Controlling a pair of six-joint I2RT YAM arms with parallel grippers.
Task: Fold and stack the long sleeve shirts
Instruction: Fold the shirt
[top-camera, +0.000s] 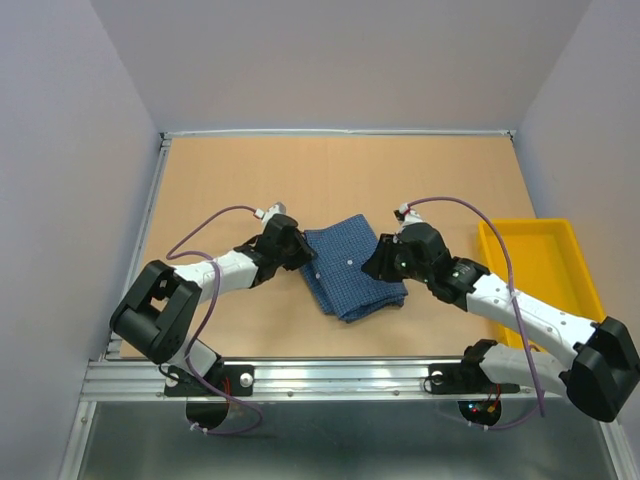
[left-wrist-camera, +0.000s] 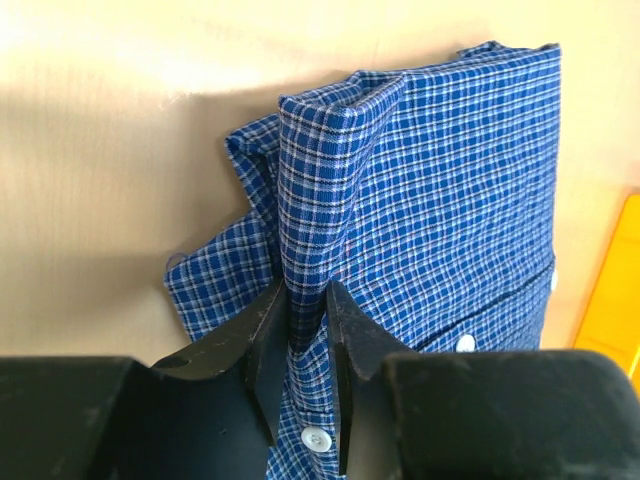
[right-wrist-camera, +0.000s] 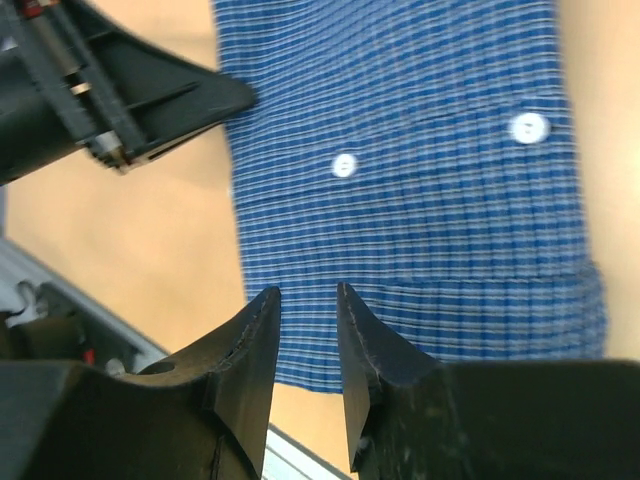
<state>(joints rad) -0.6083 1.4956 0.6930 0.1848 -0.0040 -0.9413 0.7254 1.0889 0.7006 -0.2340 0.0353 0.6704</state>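
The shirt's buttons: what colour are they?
White. The buttons show best in the right wrist view, on the blue checked shirt.

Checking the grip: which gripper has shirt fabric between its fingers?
The left gripper, pinching a raised fold of the blue checked shirt; the right gripper holds nothing.

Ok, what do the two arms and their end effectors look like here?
The left arm and right arm have white links between bulky black joints, with a thin purple cable looping along each. The left end effector and right end effector are matte black, with two tapering pointed fingers.
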